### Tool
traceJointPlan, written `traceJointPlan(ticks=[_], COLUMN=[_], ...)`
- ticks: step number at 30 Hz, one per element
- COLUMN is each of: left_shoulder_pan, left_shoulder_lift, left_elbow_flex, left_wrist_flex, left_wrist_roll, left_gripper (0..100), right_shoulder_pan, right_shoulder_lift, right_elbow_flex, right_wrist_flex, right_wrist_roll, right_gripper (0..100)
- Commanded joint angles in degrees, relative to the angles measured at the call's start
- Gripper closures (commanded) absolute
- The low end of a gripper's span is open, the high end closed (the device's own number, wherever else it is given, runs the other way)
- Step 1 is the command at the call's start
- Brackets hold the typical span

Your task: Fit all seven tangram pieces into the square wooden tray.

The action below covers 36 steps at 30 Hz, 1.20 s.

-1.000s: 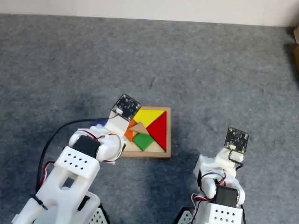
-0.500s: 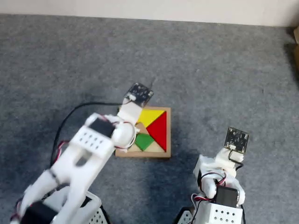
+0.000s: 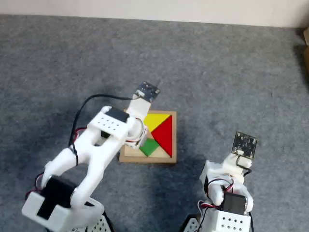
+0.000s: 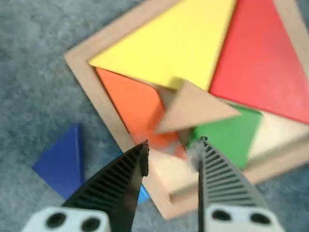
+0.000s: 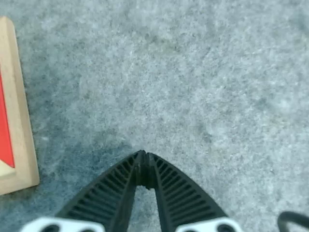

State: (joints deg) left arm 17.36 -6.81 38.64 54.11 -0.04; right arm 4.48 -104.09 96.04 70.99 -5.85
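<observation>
Hovering released, left tool (image 4: 174, 145) sits over the square wooden tray (image 4: 82, 63) edge, near a tan triangle (image 4: 195, 108) lying askew atop orange piece (image 4: 133, 108), yellow triangle (image 4: 178, 43) and green piece (image 4: 236, 137). Blue triangle (image 4: 63, 162) rests outside on grey tabletop (image 4: 29, 72). Right tool (image 5: 145, 169) clenched above tabletop, beside tray.

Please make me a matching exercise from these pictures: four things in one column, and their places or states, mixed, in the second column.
1. dark blue triangle
2. tan triangle
3. red triangle
4. right gripper

A. shut, above the carpet
B. flat inside the tray
C. on the carpet, outside the tray
D. lying on top of other pieces

Pairs: 1-C; 2-D; 3-B; 4-A
</observation>
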Motion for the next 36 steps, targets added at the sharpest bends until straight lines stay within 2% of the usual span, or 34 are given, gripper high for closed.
traceJointPlan(ticks=[1,10,27,32,36], left_shoulder_pan=[-2.3,-4.7,-4.0,-0.6,1.5], left_shoulder_lift=[1.0,2.2,2.4,2.8,7.0], left_elbow_flex=[-3.8,-7.4,-10.2,-10.2,-10.7], left_wrist_flex=[-1.4,-1.8,-4.2,-4.0,-4.0], left_wrist_roll=[0.2,0.1,0.1,-0.2,-3.7], left_gripper=[83,83,82,82,82], right_shoulder_pan=[0.4,0.4,0.4,0.4,0.4], right_shoulder_lift=[-0.7,-0.7,-0.7,-0.7,-0.7], right_elbow_flex=[5.1,5.1,5.1,5.1,5.1], right_wrist_flex=[0.4,0.4,0.4,0.4,0.4], right_wrist_roll=[-0.6,-0.6,-0.6,-0.6,-0.6], right_gripper=[99.3,99.3,99.3,99.3,99.3])
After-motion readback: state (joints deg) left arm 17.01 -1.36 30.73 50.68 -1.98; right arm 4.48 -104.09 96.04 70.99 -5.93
